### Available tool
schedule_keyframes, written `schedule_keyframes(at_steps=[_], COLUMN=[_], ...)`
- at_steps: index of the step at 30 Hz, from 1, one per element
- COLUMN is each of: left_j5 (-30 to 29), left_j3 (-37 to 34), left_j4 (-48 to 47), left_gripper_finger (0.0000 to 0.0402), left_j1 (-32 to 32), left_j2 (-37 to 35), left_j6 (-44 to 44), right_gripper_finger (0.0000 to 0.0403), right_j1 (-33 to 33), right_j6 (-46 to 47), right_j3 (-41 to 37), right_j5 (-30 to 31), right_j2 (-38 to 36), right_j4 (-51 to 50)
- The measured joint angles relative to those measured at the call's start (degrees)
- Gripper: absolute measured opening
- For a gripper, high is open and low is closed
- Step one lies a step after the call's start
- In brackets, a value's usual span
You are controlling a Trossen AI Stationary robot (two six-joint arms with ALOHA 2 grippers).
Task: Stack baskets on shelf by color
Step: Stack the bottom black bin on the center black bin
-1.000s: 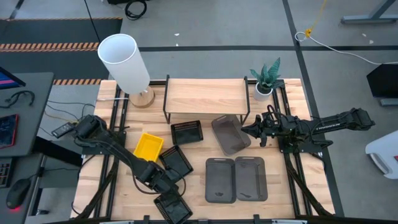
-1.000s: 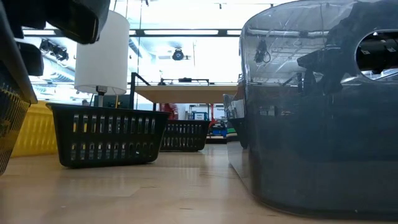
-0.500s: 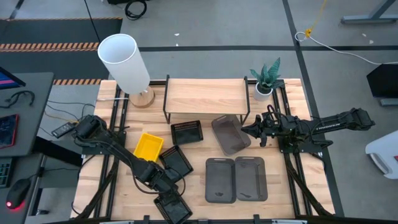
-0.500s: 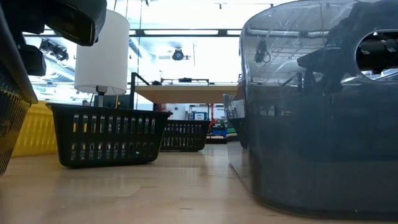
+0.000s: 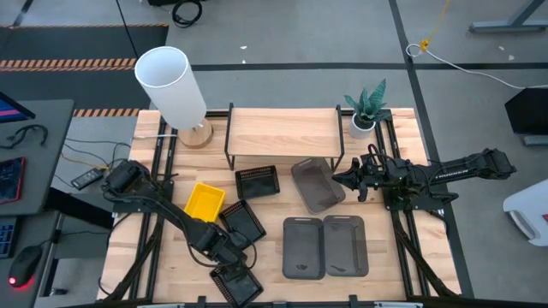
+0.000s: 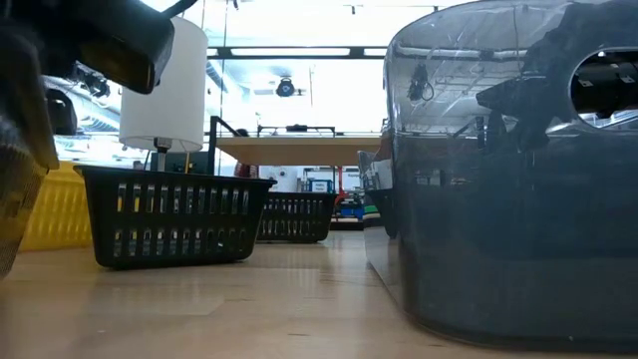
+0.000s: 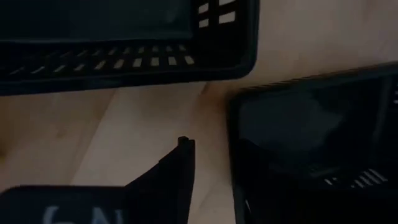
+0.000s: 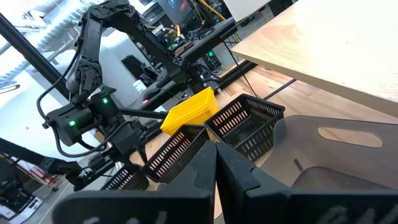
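Note:
In the high view the shelf [image 5: 284,130] stands at the table's far side. Three black slotted baskets [image 5: 257,182] [image 5: 243,222] [image 5: 237,284] and a yellow basket [image 5: 205,202] lie left of centre. Two grey baskets [image 5: 303,247] [image 5: 345,245] lie side by side. A third grey basket [image 5: 317,184] lies askew in front of the shelf. My left gripper [image 5: 224,254] is open at the nearest black basket's far rim [image 7: 233,124]. My right gripper [image 5: 336,180] is shut beside the askew grey basket [image 8: 336,155]. My left gripper comes from above at the nearest black basket's far rim [image 7: 231,143]. One finger [image 7: 180,168] stands outside over bare wood, apart from the rim. The other finger is lost in the basket's dark inside, so I cannot tell whether it touches the wall.
A white lamp [image 5: 174,85] stands at the far left corner and a small potted plant [image 5: 366,109] at the shelf's right end. In the low view a grey basket [image 6: 508,189] fills the right half. Bare wood [image 5: 163,265] lies along the near left edge.
My left gripper has come down a little, closer to the nearest black basket. In the low view the arm and that basket's wall at the left now show blurred. My right arm has kept still.

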Motion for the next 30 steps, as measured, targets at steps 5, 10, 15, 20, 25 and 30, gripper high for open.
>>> schedule_keyframes(at_steps=[5,10,15,20,25,30], left_j5=[0.1,1.0,5.1,11.2,16.9,14.1], left_j3=[0.0,0.0,0.0,0.0,0.0,0.0], left_j4=[-0.7,-1.0,-2.6,-3.4,-3.7,-4.4], left_gripper_finger=[0.0066,0.001,0.001,0.0007,0.0007,0.0007], left_j1=[0.0,0.3,1.4,4.0,7.4,12.0], left_j2=[0.5,0.2,-1.2,-5.6,-10.5,-14.5], left_j6=[0.7,0.7,3.3,6.1,8.1,8.8], right_gripper_finger=[0.0014,0.0014,0.0014,0.0014,0.0014,0.0014], right_j1=[0.0,0.0,0.0,0.0,0.0,0.0], right_j6=[0.0,0.0,0.0,0.0,0.0,0.0], right_j3=[0.0,0.0,0.0,0.0,0.0,0.0], right_j5=[0.0,0.0,0.0,0.0,0.0,0.0], right_j2=[0.0,0.0,0.0,0.0,0.0,0.0], right_j4=[0.0,0.2,0.2,0.3,0.2,0.2])
